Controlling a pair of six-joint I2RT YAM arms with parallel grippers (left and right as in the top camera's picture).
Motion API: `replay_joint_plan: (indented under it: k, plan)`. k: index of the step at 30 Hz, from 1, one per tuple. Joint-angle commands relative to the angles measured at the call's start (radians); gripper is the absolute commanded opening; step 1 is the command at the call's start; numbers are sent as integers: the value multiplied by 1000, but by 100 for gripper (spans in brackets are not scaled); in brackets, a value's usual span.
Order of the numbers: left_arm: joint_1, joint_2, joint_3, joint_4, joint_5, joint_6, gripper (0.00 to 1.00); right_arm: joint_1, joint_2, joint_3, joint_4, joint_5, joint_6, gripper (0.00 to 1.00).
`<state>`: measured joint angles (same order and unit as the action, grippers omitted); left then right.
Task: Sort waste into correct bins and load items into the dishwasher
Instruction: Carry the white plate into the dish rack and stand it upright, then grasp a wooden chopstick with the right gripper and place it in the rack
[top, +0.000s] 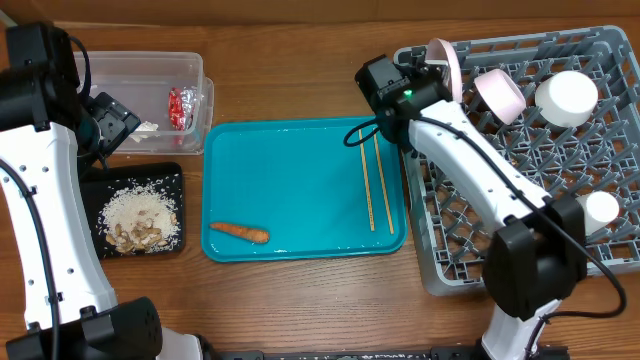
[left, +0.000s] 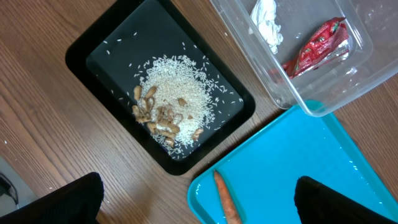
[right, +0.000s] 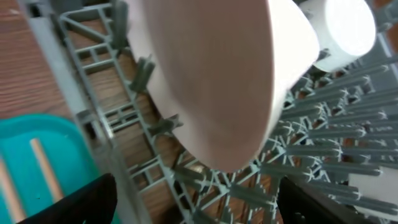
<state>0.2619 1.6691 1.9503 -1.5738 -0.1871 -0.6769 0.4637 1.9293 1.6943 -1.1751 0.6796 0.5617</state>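
A wooden bench (top: 300, 60) seen from above. A teal tray (top: 300, 160) lies in the middle of the frame. A carrot (top: 240, 232) rests at its lower left, and two chopsticks (top: 372, 185) lie side by side along its right side.

At upper left stands a clear tub (top: 140, 70) holding a red wrapper (left: 317, 45) and a crumpled paper (left: 266, 22). Just below the tub, a black tray (left: 99, 68) holds a heap of rice (left: 177, 93) with beige scraps (left: 155, 115) on it.

A grey rack (top: 560, 170) fills the right side of the frame. A pale plate (top: 447, 60) stands on edge at its upper left corner. To the right of the plate are a pink bowl (top: 500, 92) and white cups (top: 566, 97).

The left fingers (left: 62, 199) are spread wide above the bench where the black tray, tub and teal tray meet. They hold and touch nothing.

The right fingers (right: 81, 202) are also spread wide, at the rack's upper left corner. The plate stands among the pegs just ahead of the gap between them. They grip nothing, and no contact with the plate shows.
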Motion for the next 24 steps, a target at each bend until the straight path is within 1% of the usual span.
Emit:
replay_joint_plan:
  k: [1, 4, 6, 7, 9, 14, 19, 24]
  plan:
    - [0, -5, 1, 4, 4, 20, 100, -5, -135, 102, 20, -218, -169, 85]
    - [0, -5, 1, 4, 4, 19, 100, -5, -165, 110, 37, -507, -308, 84]
    - [0, -5, 1, 6, 4, 19, 100, -5, -158, 98, 32, -698, -330, 79]
    - [0, -5, 1, 8, 4, 19, 100, -2, -150, 88, 28, -740, -330, 77]
    - [0, -5, 1, 9, 4, 19, 100, 14, -125, 51, 28, -764, -326, 75]
    - [0, -5, 1, 8, 4, 19, 100, 63, -58, -53, 61, -760, -322, 75]
    - [0, -5, 1, 8, 5, 19, 100, 69, 14, -142, 107, -761, -245, 75]
    - [0, -5, 1, 8, 5, 19, 100, 71, 81, -184, 128, -764, -243, 75]
